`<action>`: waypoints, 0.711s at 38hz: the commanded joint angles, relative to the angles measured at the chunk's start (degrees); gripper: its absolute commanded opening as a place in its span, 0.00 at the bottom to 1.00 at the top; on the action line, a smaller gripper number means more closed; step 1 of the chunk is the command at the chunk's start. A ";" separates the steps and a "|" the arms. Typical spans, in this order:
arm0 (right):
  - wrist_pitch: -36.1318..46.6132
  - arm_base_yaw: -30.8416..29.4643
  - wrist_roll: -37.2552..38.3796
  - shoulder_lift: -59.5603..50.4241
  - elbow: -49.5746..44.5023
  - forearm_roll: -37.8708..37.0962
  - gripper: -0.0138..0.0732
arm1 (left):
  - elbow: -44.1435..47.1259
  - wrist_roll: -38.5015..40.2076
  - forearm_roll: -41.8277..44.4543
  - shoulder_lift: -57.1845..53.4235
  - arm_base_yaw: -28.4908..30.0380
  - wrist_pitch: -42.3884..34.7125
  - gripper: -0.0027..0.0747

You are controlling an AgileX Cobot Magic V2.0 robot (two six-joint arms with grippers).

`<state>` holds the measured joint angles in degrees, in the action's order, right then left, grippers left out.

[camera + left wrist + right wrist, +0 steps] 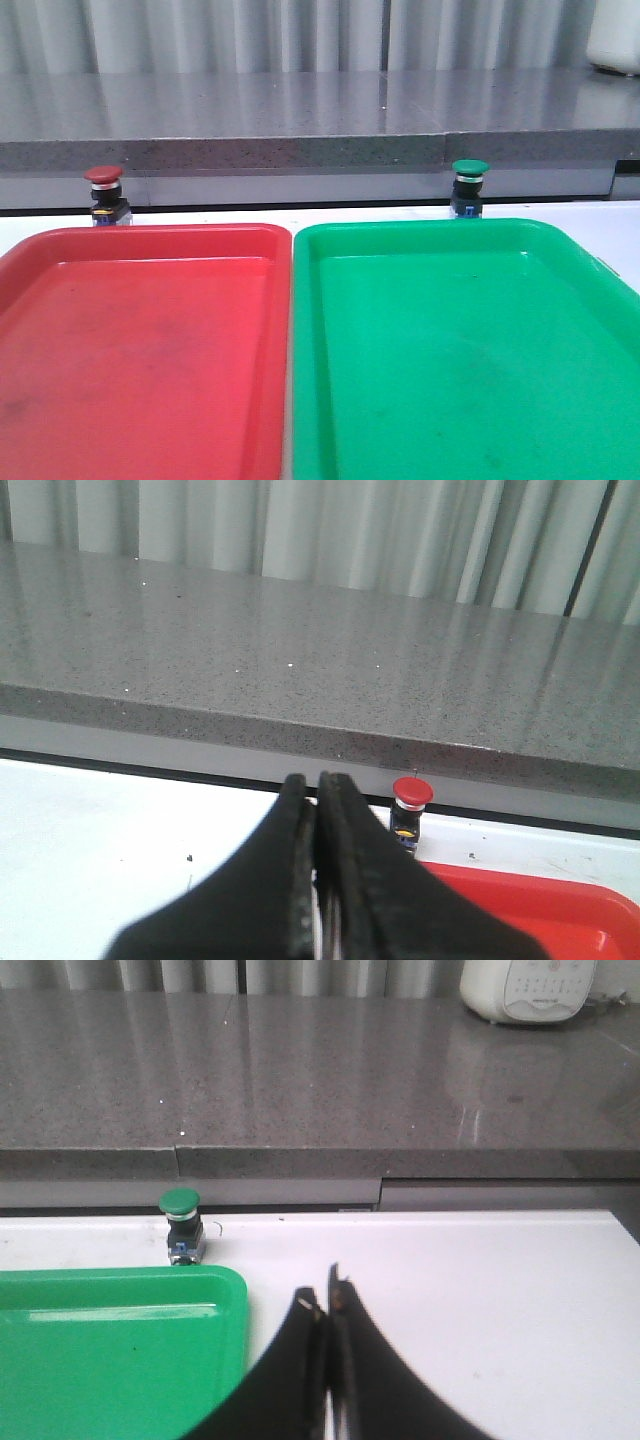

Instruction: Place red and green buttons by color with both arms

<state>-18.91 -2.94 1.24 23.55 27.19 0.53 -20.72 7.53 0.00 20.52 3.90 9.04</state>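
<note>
The red button (104, 193) stands upright on the white table (200, 217) just behind the red tray (140, 340), the green button (469, 186) likewise behind the green tray (460, 340), while the left gripper (317, 810) and right gripper (325, 1310) are both clenched on nothing.

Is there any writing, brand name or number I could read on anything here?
No text is readable.
White appliance on the grey counter: small markings on its panel, too blurred to read.
Red button and green button: small coloured patches on the bodies, nothing legible.
</note>
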 commanded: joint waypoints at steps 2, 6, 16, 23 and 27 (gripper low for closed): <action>4.50 -0.34 0.01 0.80 2.12 -0.53 0.14 | -2.16 0.39 0.00 0.94 0.10 -5.23 0.11; 4.55 -0.34 0.01 0.80 2.12 -0.53 0.30 | -2.16 0.39 0.00 0.94 0.10 -5.23 0.41; 4.37 -0.34 0.01 0.80 2.12 -0.53 0.78 | -2.06 0.39 0.00 0.94 0.10 -5.23 0.88; 4.37 -0.34 0.01 0.80 2.12 -0.53 0.80 | -2.06 0.51 0.00 0.94 0.10 -5.58 0.87; 4.37 -0.34 0.01 0.80 2.12 -0.53 0.80 | -1.95 0.51 -0.35 1.47 0.10 -7.86 0.87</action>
<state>-18.91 -2.94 1.24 23.60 27.19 0.53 -20.82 7.53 0.00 20.87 3.90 7.49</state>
